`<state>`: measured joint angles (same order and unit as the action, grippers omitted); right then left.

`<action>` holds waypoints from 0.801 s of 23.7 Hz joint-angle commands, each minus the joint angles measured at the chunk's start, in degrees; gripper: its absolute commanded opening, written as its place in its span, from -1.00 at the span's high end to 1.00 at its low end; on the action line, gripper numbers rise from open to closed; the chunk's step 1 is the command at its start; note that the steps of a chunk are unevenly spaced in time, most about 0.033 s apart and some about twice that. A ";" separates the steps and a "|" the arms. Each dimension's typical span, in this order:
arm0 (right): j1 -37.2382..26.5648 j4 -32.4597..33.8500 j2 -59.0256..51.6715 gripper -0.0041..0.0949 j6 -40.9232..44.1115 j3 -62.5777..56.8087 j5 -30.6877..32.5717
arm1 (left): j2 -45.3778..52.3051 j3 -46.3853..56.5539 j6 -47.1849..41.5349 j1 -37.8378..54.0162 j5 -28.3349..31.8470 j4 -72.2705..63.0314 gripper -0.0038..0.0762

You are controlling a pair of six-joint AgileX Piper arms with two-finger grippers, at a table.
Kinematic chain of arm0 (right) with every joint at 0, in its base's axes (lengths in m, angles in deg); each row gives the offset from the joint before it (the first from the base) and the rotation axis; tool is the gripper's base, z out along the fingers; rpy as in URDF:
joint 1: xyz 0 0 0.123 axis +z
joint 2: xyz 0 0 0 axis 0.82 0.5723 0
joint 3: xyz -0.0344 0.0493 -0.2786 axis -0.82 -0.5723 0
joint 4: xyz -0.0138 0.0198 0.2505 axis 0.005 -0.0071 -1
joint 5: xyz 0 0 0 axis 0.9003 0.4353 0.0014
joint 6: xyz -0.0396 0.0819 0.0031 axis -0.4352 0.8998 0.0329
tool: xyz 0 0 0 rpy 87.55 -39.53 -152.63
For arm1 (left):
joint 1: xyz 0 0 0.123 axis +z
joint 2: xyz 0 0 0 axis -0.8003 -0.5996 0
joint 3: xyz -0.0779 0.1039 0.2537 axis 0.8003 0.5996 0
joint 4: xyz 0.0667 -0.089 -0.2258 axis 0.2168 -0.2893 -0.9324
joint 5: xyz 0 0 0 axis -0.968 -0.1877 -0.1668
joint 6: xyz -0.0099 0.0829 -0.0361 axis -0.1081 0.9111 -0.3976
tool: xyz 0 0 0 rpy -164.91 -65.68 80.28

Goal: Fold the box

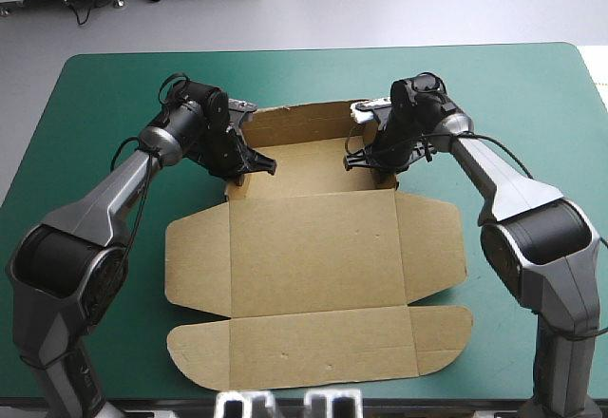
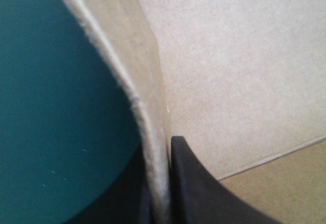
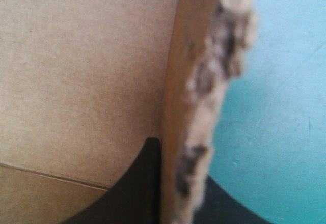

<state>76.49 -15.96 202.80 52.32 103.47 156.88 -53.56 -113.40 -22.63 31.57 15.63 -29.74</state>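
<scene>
The box (image 1: 313,266) lies on the table (image 1: 532,85), midway between its left and right edges and reaching almost to its near edge. At the box's far end, walls stand up around the floor panel (image 1: 309,166). The rest lies flat toward me, with side flaps (image 1: 195,266) out to left and right. My left gripper (image 1: 249,166) sits at the far left corner, astride the left wall (image 2: 147,132), with one finger inside the box and one outside over the table, the wall pressed between them. My right gripper (image 1: 366,160) sits at the far right corner, astride the right wall (image 3: 188,81) likewise. The two grippers face each other across the floor panel, well apart.
</scene>
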 commanded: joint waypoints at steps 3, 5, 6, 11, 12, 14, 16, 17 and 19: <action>0.44 0.06 -3.22 0.92 -4.26 0.80 2.70 | 2.34 -1.61 1.61 -0.55 -2.24 0.10 0.91; 0.44 -0.54 -3.47 0.78 -7.49 0.80 2.70 | 2.45 -1.61 2.01 -0.44 -3.33 -0.81 0.79; 0.44 -0.54 -3.91 0.56 -8.17 0.80 2.70 | 2.45 -1.61 2.27 -0.44 -4.07 -0.94 0.58; 0.44 -0.72 -5.51 -0.47 -7.64 1.97 2.70 | 3.54 -1.61 1.45 -0.44 -4.50 -0.94 -0.23; 0.44 -0.20 -6.39 -0.67 -6.93 2.79 2.70 | 4.35 -1.97 1.02 -0.44 -4.50 -0.94 -0.38; 0.44 0.59 -7.94 -0.69 -6.61 4.53 2.70 | 5.68 -2.93 -0.03 -0.44 -4.50 -0.49 -0.43; 0.36 0.95 -9.05 -0.69 -6.47 6.40 2.70 | 6.26 -4.01 -0.15 -0.44 -4.50 0.39 -0.43; 0.22 0.95 -9.58 -0.69 -6.37 7.77 2.70 | 6.80 -5.04 -0.15 -0.44 -4.50 0.64 -0.43; 0.22 0.95 -10.47 -0.69 -6.23 9.58 2.70 | 7.39 -6.88 -0.15 -0.44 -4.50 1.43 -0.43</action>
<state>77.00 -15.25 197.29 46.13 109.10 158.22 -50.51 -116.40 -22.10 31.51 14.58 -29.25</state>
